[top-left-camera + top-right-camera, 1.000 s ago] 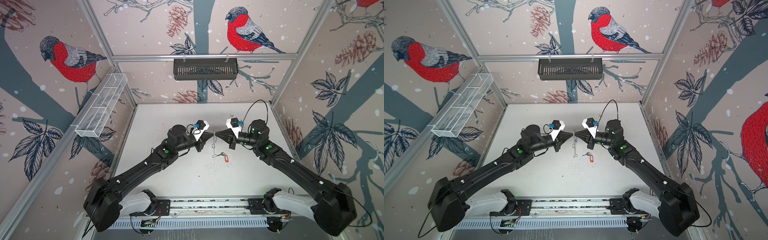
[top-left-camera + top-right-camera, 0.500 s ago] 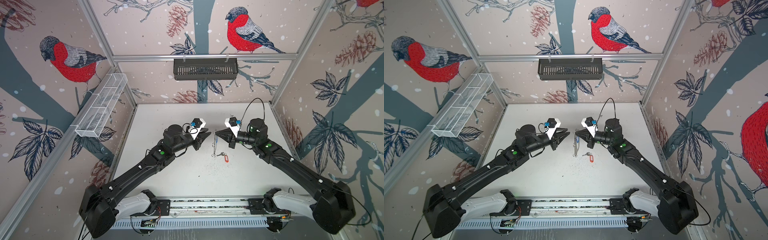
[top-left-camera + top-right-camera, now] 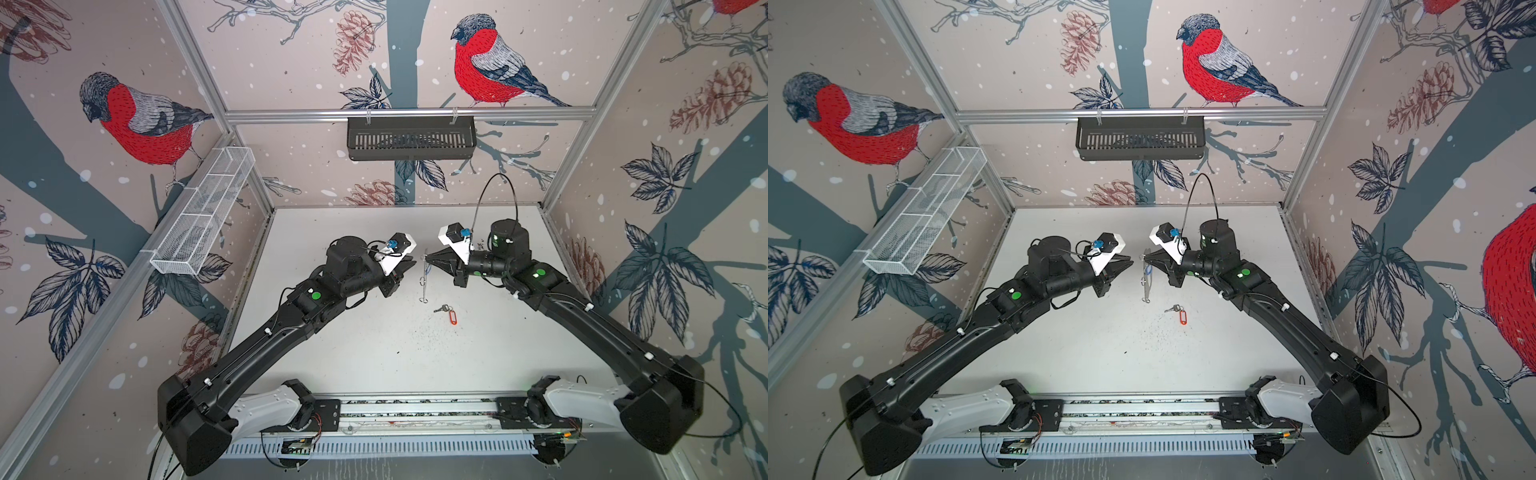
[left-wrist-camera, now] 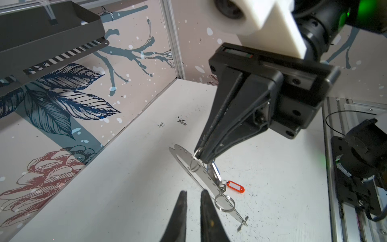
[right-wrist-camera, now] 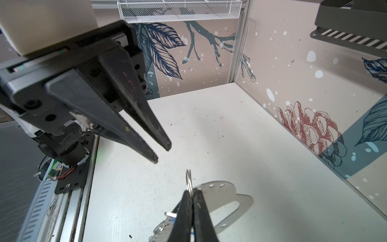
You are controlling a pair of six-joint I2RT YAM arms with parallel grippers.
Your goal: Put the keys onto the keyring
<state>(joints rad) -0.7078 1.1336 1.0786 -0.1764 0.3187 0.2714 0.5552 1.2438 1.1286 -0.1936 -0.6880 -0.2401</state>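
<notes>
My right gripper (image 3: pixel 428 259) (image 5: pixel 191 191) is shut on the keyring (image 3: pixel 424 279) (image 4: pixel 201 178), pinching a metal ring at the edge of its grey plate (image 5: pixel 226 194). It holds the plate up off the white table, edge-on in both top views. A silver key with a blue tag (image 4: pixel 215 170) (image 3: pixel 1148 271) hangs on the plate. Another key with a red-orange tag (image 3: pixel 449 313) (image 3: pixel 1178 312) (image 4: pixel 235 186) lies on the table just below the plate. My left gripper (image 3: pixel 411 266) (image 4: pixel 192 191) (image 5: pixel 162 154) hovers a short way left of the plate, open by a narrow gap and empty.
A black slotted basket (image 3: pixel 410 139) hangs on the back wall. A white wire basket (image 3: pixel 203 216) is fixed to the left wall. The arms' metal rail (image 3: pixel 415 409) runs along the table's front edge. Dark specks dot the table near the red-tagged key.
My left gripper was shut at the keyring; it has pulled back to the left and its jaws have parted slightly. The right gripper still holds the keyring in nearly the same place.
</notes>
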